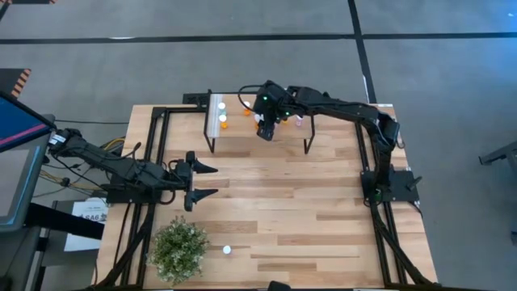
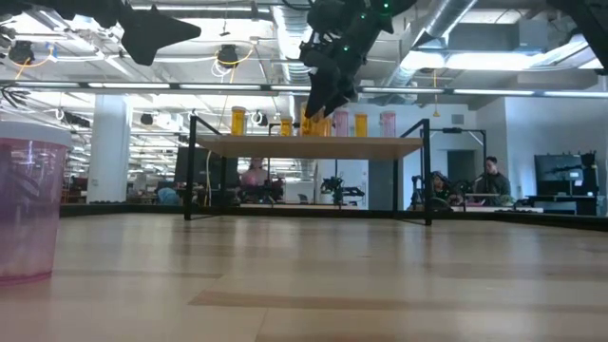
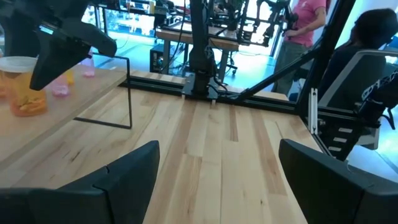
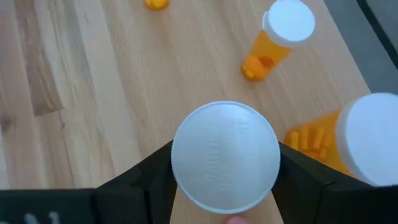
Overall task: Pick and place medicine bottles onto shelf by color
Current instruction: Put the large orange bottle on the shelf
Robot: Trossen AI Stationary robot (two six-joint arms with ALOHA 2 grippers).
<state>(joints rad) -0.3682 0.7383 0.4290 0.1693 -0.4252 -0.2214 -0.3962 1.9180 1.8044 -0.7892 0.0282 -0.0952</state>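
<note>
From high up: right gripper at the top middle, right over the shelf, with little orange bottles near the shelf's left end. Left gripper at middle left, above the table, fingers spread wide, holding nothing. Near the bottom left, a green plant and one lone bottle just beside it. From down low: a row of orange and pink bottles up on the shelf, top middle, and a big pink bottle at the far left edge. From the left wrist: empty fingers at the bottom, shelf at the upper left. From the right wrist: a medicine bottle in the middle, pinched on both sides of its round white cap; body hidden under the cap, so cannot tell its color. Probably light, hard and a bit slippery, and easy to tip over. Best to grab at the cap or just under it. No words to read on any bottle.
</note>
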